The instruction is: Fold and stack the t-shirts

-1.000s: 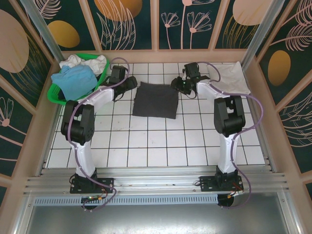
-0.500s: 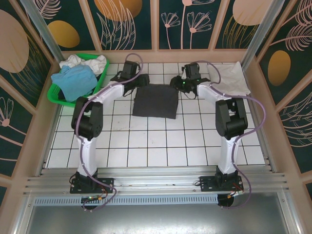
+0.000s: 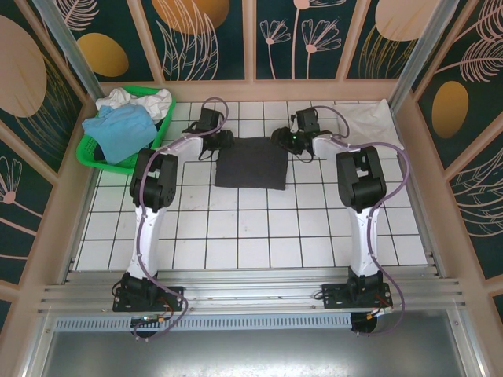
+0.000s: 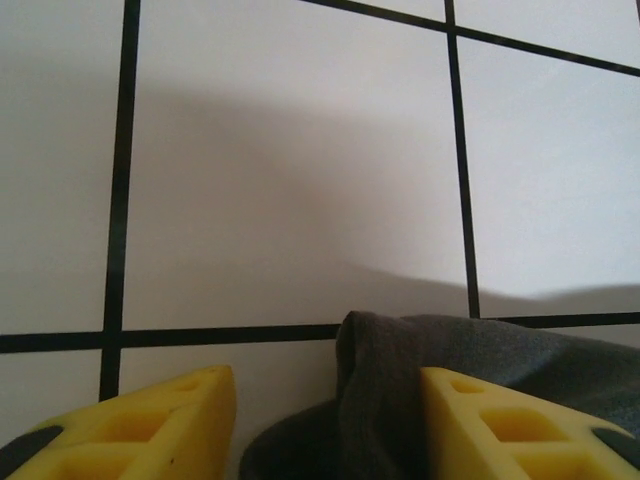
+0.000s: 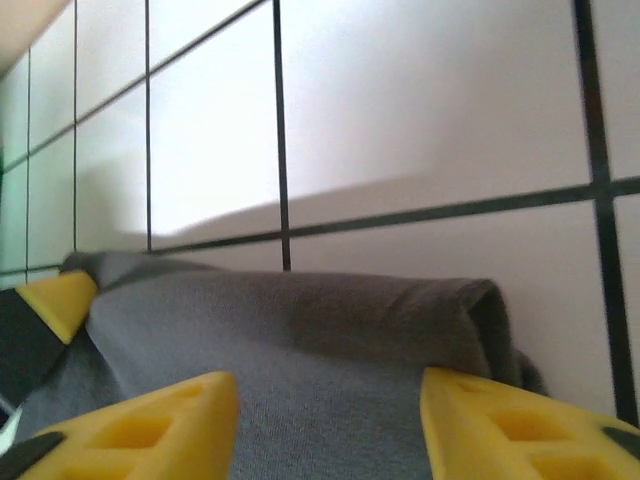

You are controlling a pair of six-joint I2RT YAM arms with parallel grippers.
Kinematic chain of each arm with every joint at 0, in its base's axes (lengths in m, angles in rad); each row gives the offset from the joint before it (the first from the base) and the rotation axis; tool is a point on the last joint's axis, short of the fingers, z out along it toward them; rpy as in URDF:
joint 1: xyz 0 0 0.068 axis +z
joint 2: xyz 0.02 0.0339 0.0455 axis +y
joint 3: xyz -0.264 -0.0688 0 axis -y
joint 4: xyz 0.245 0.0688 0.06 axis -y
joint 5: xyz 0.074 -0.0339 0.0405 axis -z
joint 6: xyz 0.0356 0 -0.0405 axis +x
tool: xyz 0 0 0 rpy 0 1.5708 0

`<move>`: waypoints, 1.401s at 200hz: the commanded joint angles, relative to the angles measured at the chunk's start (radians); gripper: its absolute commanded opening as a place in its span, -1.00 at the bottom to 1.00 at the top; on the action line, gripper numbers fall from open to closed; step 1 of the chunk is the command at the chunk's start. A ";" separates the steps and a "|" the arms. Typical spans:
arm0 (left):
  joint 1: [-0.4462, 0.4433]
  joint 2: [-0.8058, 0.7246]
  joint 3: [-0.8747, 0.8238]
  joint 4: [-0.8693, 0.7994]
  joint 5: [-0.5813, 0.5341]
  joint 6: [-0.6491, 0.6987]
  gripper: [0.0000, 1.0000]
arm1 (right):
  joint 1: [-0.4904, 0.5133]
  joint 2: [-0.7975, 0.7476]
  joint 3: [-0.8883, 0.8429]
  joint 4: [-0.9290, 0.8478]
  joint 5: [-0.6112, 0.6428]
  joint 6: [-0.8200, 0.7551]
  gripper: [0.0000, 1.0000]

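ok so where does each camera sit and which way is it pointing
top external: above and behind the arms, looking down on the table; left arm and right arm whole, bases at bottom.
left wrist: low over the tiles, facing the dark t-shirt corner; left fingers at bottom.
right wrist: low, facing across that shirt's folded edge; right fingers at bottom.
shared: both wrist views see the dark t-shirt.

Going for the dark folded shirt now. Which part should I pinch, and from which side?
Pinch its two far corners, coming in over the far edge. The dark shirt lies flat as a rectangle, and that edge is a raised fold, likely easier to catch than the flat middle. Both the left gripper and right gripper straddle it there, jaws open.
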 commanded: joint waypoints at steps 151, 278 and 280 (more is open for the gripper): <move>0.001 -0.770 -0.960 0.287 -0.014 -0.184 0.23 | 0.432 -0.356 -0.583 -0.030 0.308 0.133 -0.02; -0.039 -0.907 -1.190 0.405 -0.001 -0.278 0.08 | 0.266 -0.159 -0.169 -0.111 0.282 -0.130 0.31; -0.039 -0.898 -1.185 0.406 -0.001 -0.276 0.05 | 0.266 -0.156 -0.170 -0.111 0.277 -0.131 0.31</move>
